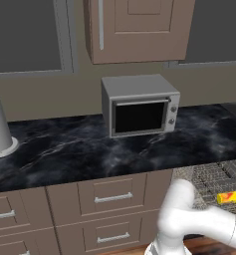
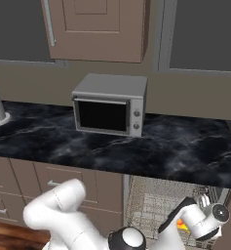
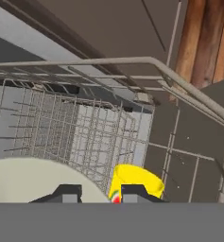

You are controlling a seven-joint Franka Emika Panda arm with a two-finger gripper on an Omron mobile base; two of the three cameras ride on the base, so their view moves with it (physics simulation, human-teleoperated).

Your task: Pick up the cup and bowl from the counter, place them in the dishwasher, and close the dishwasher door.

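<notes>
Hanging over the grey wire dishwasher rack (image 3: 85, 127), the gripper (image 3: 100, 193) is seen narrowly parted, apparently pinching the cream-white bowl's (image 3: 33, 182) rim; the small yellow cup (image 1: 228, 198) lies beside it in the rack.

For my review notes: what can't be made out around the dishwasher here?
- Gripper fingertips: hand view, cut off by the bottom band; whether they clamp the bowl is unclear.
- Cup: whether it rests on the rack; too small in the left base view, hidden by the arm in the right.
</notes>
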